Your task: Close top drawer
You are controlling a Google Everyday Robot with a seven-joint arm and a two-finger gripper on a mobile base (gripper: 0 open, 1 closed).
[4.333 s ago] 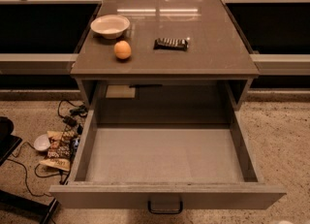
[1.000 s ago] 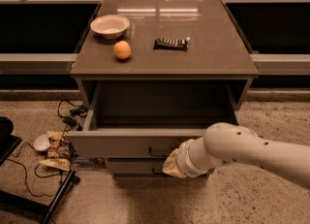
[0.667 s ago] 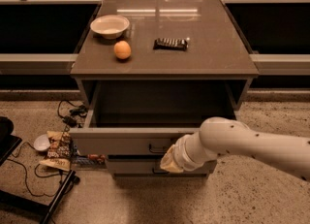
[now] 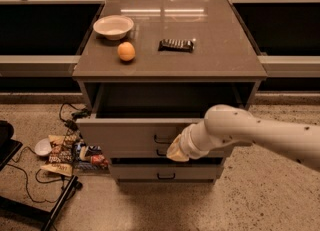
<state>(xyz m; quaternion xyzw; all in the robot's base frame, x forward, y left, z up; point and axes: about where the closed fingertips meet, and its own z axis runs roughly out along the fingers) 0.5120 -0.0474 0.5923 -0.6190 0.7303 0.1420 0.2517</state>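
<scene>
The top drawer point(image 4: 125, 136) is the tallest grey front of three and stands slightly out from the cabinet, with a dark gap above it. Its small dark loop handle point(image 4: 161, 139) shows just left of my arm. My gripper point(image 4: 173, 151) is at the end of the white arm that reaches in from the right. It is pressed against the drawer front, just right of and below the handle. Two shallower drawers sit below, one handle point(image 4: 160, 152) partly hidden by my gripper and the other handle point(image 4: 166, 176) in plain view.
On the cabinet top point(image 4: 215, 50) are a white bowl point(image 4: 113, 26), an orange point(image 4: 126, 51) and a dark snack bar point(image 4: 176, 45). Snack packets point(image 4: 65, 152), a small white bowl point(image 4: 42, 147) and cables lie on the floor at left. A black stand base point(image 4: 35, 209) is at lower left.
The top drawer has gone from fully pulled out to nearly pushed in. My arm has come in from the right and moved forward and left with the drawer front.
</scene>
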